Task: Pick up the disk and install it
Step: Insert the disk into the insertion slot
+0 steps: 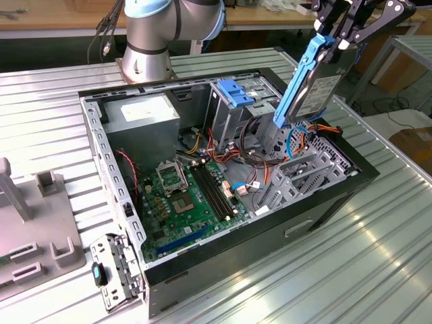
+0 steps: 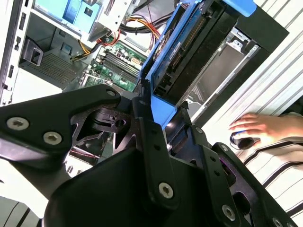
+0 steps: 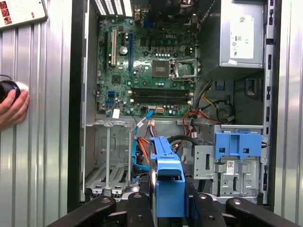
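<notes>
Ribbed metal table (image 1: pixel 378 263) with open computer case (image 1: pixel 223 273) lying flat on it, side panel off. Inside the case: green motherboard (image 1: pixel 185 202) in the middle, upright drive cage (image 1: pixel 236 94) with blue top at the far side, grey metal bay (image 1: pixel 307 172) toward the exterior view's right.

Black claw (image 1: pixel 335 42) clenched on upper end of disk (image 1: pixel 317 88), blue rail pinched between the fingers in both wrist views. Disk up in the air, tilted, label side toward the exterior view's right. Lower end hanging just beside the drive cage and above the grey bay. Cannot tell whether touching the cage.

Thin blue cable (image 1: pixel 291 145) looped right under the disk's lower end. Person's hand (image 2: pixel 255 126) on the table outside the case, resting on a small dark object.

Step in hand, by the look of it: lining disk up with its slot. Not seated yet.

To do it well:
- Firm pinch on the rail, no slip at this tilt.
- Square the blue rail to the slot guides before any push.
- Lower end clear of the blue cable, no snagging or trapping.
- Slow and straight, no forcing if crooked.
</notes>
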`<state>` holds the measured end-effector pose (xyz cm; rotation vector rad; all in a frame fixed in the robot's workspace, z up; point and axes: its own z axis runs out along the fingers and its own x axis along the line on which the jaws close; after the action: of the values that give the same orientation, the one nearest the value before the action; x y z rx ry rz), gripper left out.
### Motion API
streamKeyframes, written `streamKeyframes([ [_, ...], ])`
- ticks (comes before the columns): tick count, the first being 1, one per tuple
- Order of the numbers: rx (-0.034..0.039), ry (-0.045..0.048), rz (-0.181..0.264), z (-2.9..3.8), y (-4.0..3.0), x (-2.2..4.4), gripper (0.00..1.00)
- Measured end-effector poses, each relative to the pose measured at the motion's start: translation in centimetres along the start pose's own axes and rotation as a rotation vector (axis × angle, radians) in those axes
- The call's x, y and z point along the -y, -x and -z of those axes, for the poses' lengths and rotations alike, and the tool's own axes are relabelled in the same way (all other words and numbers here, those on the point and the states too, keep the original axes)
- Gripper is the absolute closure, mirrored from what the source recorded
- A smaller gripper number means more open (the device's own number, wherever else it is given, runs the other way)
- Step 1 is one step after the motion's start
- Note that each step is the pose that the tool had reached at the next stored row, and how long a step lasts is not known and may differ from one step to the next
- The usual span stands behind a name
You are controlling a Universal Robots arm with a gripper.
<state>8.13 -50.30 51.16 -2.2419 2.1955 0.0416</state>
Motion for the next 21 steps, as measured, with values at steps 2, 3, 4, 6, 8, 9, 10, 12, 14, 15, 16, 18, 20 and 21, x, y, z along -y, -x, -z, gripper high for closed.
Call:
streamKeyframes([
  [2,0.0,0.0,0.0,0.0,0.0,0.05,0.64],
  [3,0.0,0.0,0.0,0.0,0.0,0.07,0.64],
  [4,0.0,0.0,0.0,0.0,0.0,0.08,0.64],
  [6,0.0,0.0,0.0,0.0,0.0,0.08,0.64],
  [8,0.0,0.0,0.0,0.0,0.0,0.08,0.64],
  [9,0.0,0.0,0.0,0.0,0.0,0.08,0.64],
  [10,0.0,0.0,0.0,0.0,0.0,0.08,0.64],
  [12,0.0,0.0,0.0,0.0,0.0,0.08,0.64],
  [14,0.0,0.0,0.0,0.0,0.0,0.09,0.64],
  [15,0.0,0.0,0.0,0.0,0.0,0.14,0.64],
  [16,0.0,0.0,0.0,0.01,-0.01,0.39,0.64],
  [18,-0.0001,0.0,0.0,0.02,-0.38,0.61,0.64],
  [20,0.0001,0.0,0.0,0.03,-1.01,0.62,0.64],
  [21,0.0001,0.0,0.0,0.03,-1.22,0.62,0.64],
])
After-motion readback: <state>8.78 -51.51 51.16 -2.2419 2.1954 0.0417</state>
